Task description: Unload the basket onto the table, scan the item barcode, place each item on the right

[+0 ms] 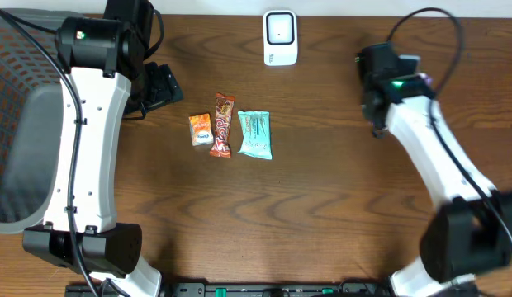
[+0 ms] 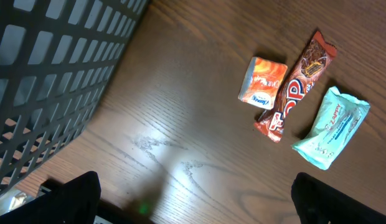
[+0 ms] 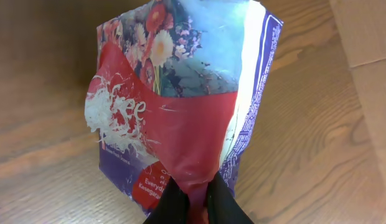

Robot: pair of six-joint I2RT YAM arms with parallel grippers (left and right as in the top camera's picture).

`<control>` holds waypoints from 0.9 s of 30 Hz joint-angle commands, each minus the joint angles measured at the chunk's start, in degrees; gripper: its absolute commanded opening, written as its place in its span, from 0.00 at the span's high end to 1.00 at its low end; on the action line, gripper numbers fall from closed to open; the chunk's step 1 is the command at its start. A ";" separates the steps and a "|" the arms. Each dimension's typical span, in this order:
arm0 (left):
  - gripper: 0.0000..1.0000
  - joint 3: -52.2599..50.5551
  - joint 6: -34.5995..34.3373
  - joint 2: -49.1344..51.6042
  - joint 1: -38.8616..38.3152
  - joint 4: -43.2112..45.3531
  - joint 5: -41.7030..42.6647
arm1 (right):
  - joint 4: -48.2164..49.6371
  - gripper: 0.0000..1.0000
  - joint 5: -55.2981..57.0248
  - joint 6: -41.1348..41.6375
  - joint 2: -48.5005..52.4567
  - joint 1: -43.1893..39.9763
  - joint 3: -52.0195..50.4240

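Working over a dark wood desk (image 1: 322, 214), judged to be at the presenting step: pick-up done, scan not yet made.

Sitting off the desk's left edge, a grey mesh basket (image 1: 12, 74); contents hard to make out, only a hint of something shiny through the mesh, low in the left wrist view. Glimpsed past the right arm's load, a corner of a cardboard box (image 3: 367, 62), inside hidden.

Hanging beside the basket with fingers spread to the full and gripping nothing: the left gripper (image 2: 196, 190). Pinched tight on the bottom seam of a purple and red floral packet (image 3: 180, 106): the right gripper (image 3: 196, 199), out toward the far right corner. Cannot tell whether the packet's far end hangs clear of the wood or brushes it.

Standing at the middle of the far edge, well apart from the held packet: a white scanner (image 1: 280, 37). Lying side by side at mid-desk, untouched: a teal pouch (image 1: 256, 134), a brown and red bar (image 1: 223, 125), a small orange sachet (image 1: 201, 129).

Next, probably: carry the packet left to the scanner and turn it until the barcode faces the window. No barcode found in these views, so likely needing a wrist roll. Thin, floppy film; apt to sag over the code.
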 commanded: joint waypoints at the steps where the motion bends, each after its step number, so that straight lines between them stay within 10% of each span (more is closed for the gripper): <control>1: 0.02 0.22 -0.07 -0.09 0.02 -3.04 -0.33 | 0.44 0.99 1.88 2.16 5.22 4.52 -0.63; 5: 0.02 0.22 -0.07 -0.09 0.02 -3.04 -0.33 | 3.06 0.97 -1.86 2.12 9.49 9.81 -0.59; 8: 0.02 0.22 -0.07 -0.09 0.02 -3.04 -0.33 | 5.53 0.48 -5.11 1.53 10.16 13.62 -0.46; 19: 0.02 0.22 -0.07 -0.09 0.02 -3.04 -0.33 | -5.03 0.17 -24.59 -2.89 7.37 9.09 24.00; 27: 0.02 0.22 -0.07 -0.09 0.02 -3.04 -0.33 | -10.45 0.02 -45.40 -11.21 8.17 -5.79 23.41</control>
